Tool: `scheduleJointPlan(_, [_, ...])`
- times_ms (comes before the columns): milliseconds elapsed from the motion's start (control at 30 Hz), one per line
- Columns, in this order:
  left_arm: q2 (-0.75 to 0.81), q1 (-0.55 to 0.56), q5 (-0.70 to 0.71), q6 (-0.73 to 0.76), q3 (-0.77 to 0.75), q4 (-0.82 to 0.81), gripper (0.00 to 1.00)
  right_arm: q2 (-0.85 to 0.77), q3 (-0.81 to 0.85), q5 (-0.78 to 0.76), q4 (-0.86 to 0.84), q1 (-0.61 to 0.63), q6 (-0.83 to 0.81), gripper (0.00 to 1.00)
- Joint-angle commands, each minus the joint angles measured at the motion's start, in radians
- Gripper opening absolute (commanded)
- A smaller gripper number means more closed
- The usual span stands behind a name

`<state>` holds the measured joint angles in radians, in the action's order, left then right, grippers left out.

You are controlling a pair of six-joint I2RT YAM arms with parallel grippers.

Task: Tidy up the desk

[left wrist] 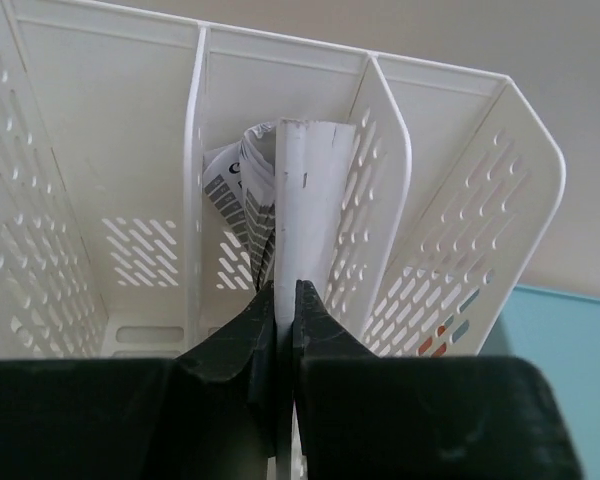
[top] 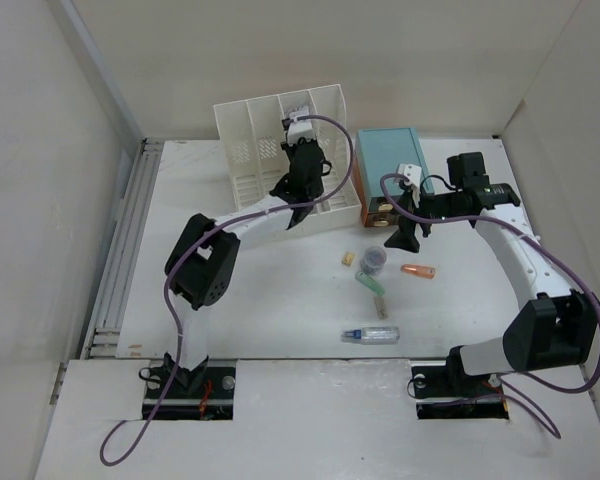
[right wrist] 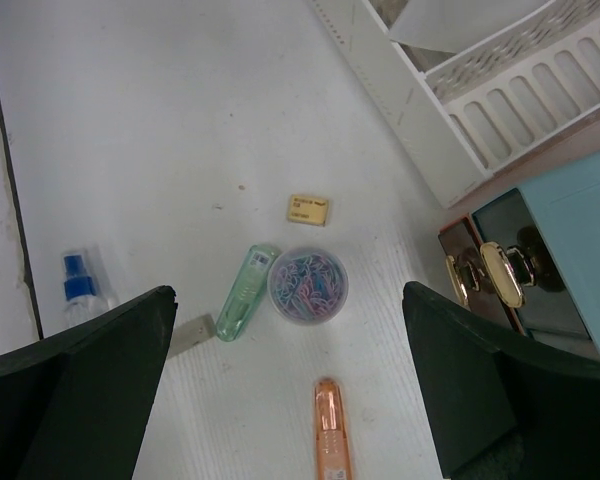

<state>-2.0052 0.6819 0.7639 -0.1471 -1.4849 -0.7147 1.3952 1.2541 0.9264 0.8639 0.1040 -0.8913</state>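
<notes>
Desk: the broad matte white rectangular tabletop (top: 270, 310) spans the scene between pale walls, with both arm bases at its near edge.
File rack: a white slotted plastic rack with four compartments (top: 248, 150) stands at the far centre of the desk.
Drawer box: a teal-topped box with orange drawers and brass handles (top: 390, 160) sits at the far right, just beside the rack's right side.
Left gripper: the left gripper (left wrist: 285, 305) reaches into the rack's third compartment from the left, its black fingers pinched together on the edge of a white paper sheet.
White paper sheet: the sheet (left wrist: 315, 190) is curled lengthwise and stands upright in that compartment. A crumpled printed page (left wrist: 230, 190) lies just left of it in the same slot.
Right gripper: the right gripper (right wrist: 290, 295) hovers above the desk just near of the drawer box, jaws spread wide with nothing between them.
Paper clip jar: a round clear jar of coloured paper clips (right wrist: 308, 285) stands on the desk right of centre, below the right gripper.
Eraser: a small yellowish block (right wrist: 308, 208) lies near the jar.
Green tube: a pale green translucent tube (right wrist: 242, 290) lies just beside the jar.
Orange tube: an orange translucent tube (right wrist: 332, 430) lies near the jar, apart from it.
Spray bottle: a clear bottle with a blue cap (right wrist: 80, 290) lies on its side, nearer the arm bases and well apart from the jar.
</notes>
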Motion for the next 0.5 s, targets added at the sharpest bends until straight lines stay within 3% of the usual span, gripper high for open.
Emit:
scheduleJointPlan(0, [0.057, -0.016, -0.092, -0.078, -0.037, 0.089, 0.00, -0.030, 0.042, 0.049, 0.007, -0.007, -0.023, 1.00])
scheduleJointPlan(233, [0.117, -0.016, -0.110, -0.051, 0.060, 0.052, 0.00, -0.030, 0.042, 0.049, 0.007, -0.007, -0.023, 1.00])
scheduleJointPlan(467, [0.178, 0.059, -0.015, 0.188, 0.236, -0.302, 0.00, -0.030, 0.042, 0.049, 0.017, -0.007, -0.023, 1.00])
